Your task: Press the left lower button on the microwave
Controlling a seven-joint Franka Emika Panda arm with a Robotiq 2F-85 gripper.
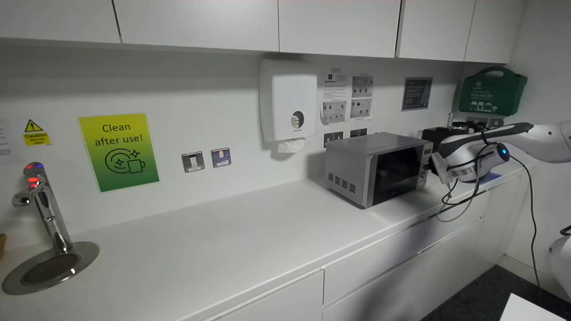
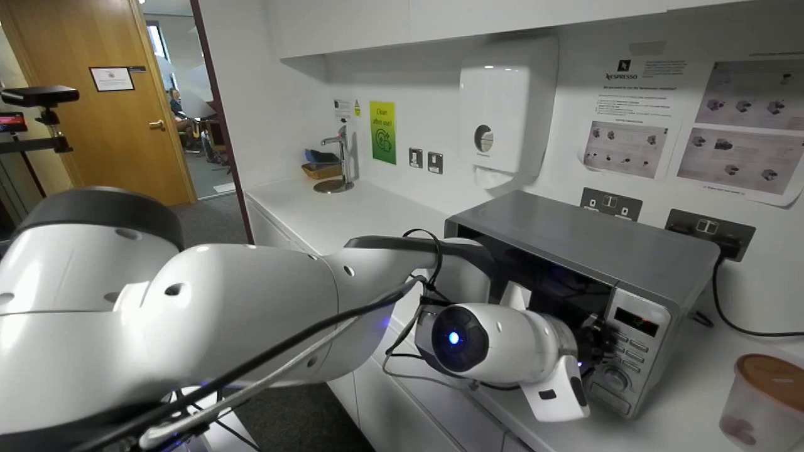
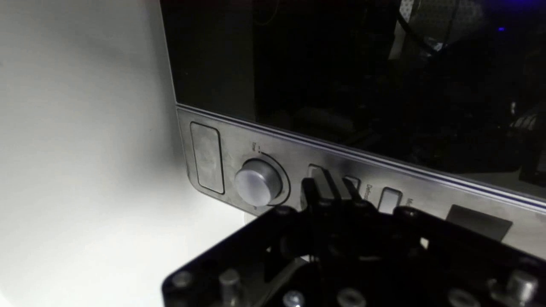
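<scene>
The silver-grey microwave [image 1: 350,167] stands on the counter in both exterior views [image 2: 565,242]. Its control panel has a display, rows of small buttons [image 2: 635,346], a round knob and a wide pad at the bottom. In the wrist view the panel lies sideways, with the knob [image 3: 258,183] left of the fingers and the pad [image 3: 207,157] beyond it. My gripper [image 3: 331,180] is shut and empty. Its fingertips point at the door-side button nearest the knob [image 3: 315,169] and partly cover it. I cannot tell whether they touch it. The gripper [image 2: 598,344] also shows dark against the panel.
A clear tub with an orange lid [image 2: 771,402] stands right of the microwave. A white dispenser [image 1: 289,100] hangs on the wall above the counter [image 1: 232,240]. A tap [image 1: 50,214] is at the far end. Loose cables [image 1: 464,205] hang from the arm.
</scene>
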